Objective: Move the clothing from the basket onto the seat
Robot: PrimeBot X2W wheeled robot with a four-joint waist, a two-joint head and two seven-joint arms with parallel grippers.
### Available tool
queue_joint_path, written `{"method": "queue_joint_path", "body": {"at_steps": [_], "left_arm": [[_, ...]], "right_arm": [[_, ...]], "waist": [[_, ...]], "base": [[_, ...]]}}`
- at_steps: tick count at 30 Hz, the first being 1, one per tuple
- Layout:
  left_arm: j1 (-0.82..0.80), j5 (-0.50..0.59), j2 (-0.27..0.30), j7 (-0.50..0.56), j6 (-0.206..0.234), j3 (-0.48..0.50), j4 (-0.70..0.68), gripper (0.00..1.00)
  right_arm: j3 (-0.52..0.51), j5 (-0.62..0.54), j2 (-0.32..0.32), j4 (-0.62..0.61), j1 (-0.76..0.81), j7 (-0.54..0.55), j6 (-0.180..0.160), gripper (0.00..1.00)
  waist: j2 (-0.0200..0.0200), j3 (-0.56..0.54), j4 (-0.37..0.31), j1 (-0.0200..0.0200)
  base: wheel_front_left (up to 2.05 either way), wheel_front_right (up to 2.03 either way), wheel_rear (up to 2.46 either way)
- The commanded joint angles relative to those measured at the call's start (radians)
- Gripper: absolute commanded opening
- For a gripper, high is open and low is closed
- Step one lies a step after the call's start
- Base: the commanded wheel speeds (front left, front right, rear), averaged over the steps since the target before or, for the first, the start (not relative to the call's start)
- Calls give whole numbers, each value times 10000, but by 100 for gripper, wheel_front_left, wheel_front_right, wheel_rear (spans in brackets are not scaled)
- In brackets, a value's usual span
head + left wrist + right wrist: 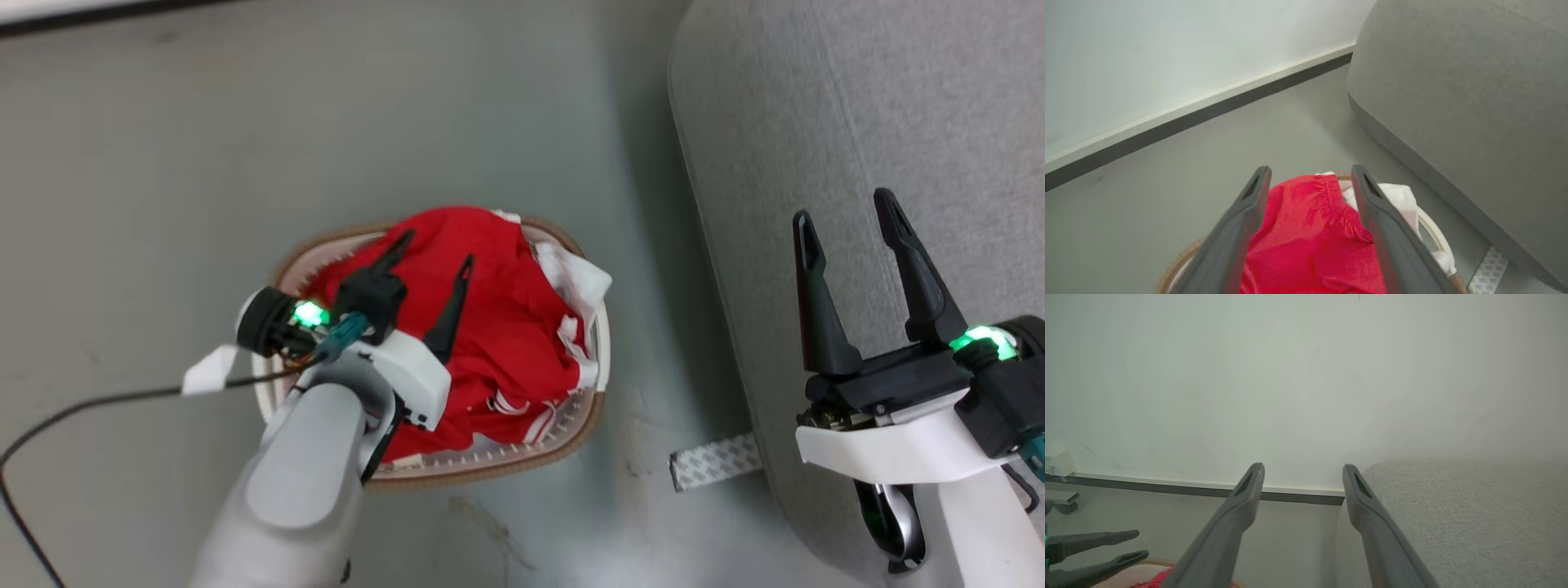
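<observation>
One seat (898, 122), large, of light grey woven upholstery, was recorded along the right of the head view. Its rounded edge was seen running down beside the basket, with a narrow band of floor left between them.

One floor (326, 122), grey, was noted as open to the left of and beyond the basket, bounded by a pale wall (1167, 49) with a dark skirting (1208, 114).

One basket (563, 445), oval, white, perforated and brown-rimmed, was set on the floor near the seat's edge.

One lot of clothing (498, 318), bright red and crumpled, with white trim and stripes at its right and lower sides, was heaped inside the basket, rising above the rim.

One left gripper (437, 247) was held over the heap, fingers parted wide and nothing grasped; contact with the cloth could not be judged.

One right gripper (844, 206) was held over the seat, likewise spread and empty.

One strip of patterned tape (714, 460) was seen on the floor at the seat's base.
</observation>
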Motion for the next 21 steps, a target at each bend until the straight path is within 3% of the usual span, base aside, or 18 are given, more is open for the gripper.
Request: {"method": "queue_joint_path", "body": {"at_steps": [1,12,21], "left_arm": [[-157,133,96,54,-17,-67,185,100],[-1623,994,106,1258,-116,-1396,3363,100],[-2527,1065,125,1614,-184,-2264,4675,100]], "right_arm": [[10,76,18,-46,-166,5,-21,100],[255,172,14,-290,-568,5,-21,100],[221,90,13,-475,-654,3,-21,100]], "waist": [[-1,638,-364,-4],[-1,1554,-590,-4],[-1,2423,-562,-4]], "base": [[0,0,0],[0,0,0],[0,0,0]]}}
